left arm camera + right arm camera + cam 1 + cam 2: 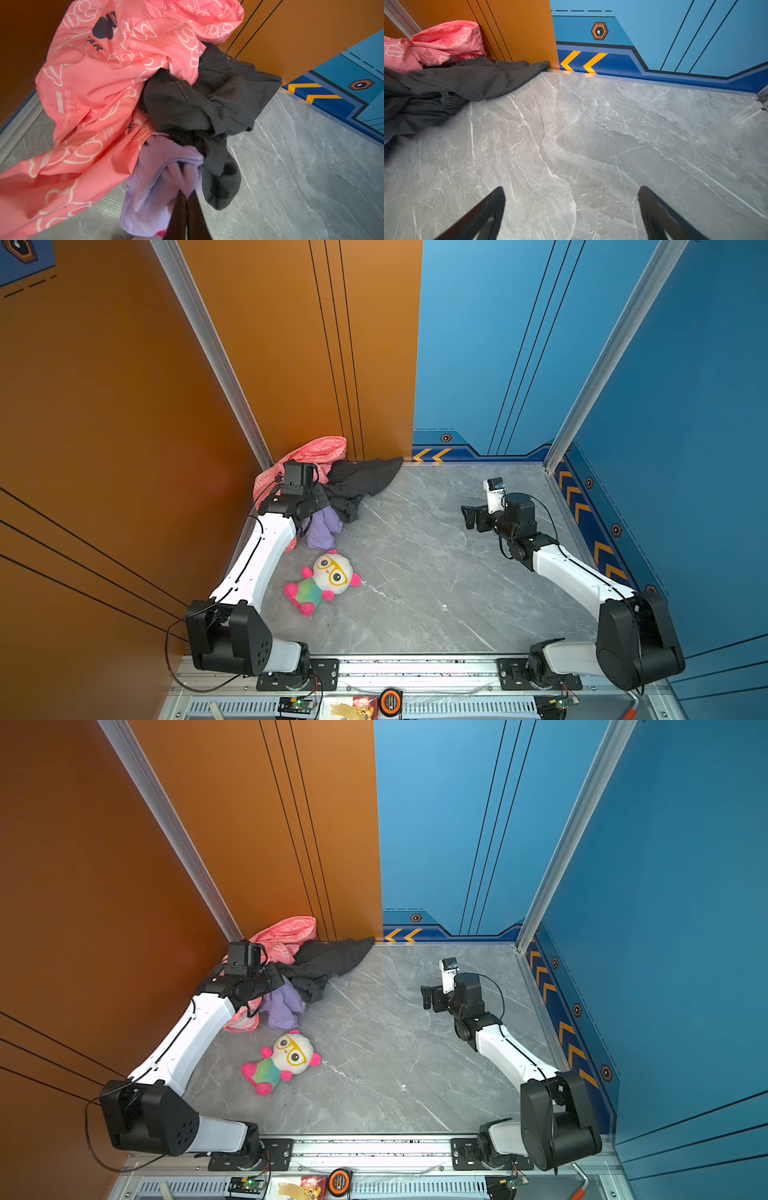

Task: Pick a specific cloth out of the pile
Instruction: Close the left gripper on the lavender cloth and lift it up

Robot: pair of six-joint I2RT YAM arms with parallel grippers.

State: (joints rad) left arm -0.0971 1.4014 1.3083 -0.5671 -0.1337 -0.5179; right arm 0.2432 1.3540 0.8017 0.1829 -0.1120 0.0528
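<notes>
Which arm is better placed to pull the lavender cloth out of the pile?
Left: the left gripper is shut on the lavender cloth in the pile; the right gripper is open over bare table, apart from it.

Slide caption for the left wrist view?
Left claw shut on the lavender cloth, beside pink garment and black garment.

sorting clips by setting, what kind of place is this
Probably a robot test booth: a left arm and right arm bolted to a metal rail, a grey table boxed in by an orange panel and a blue panel, a pile of clothes as prop.
</notes>
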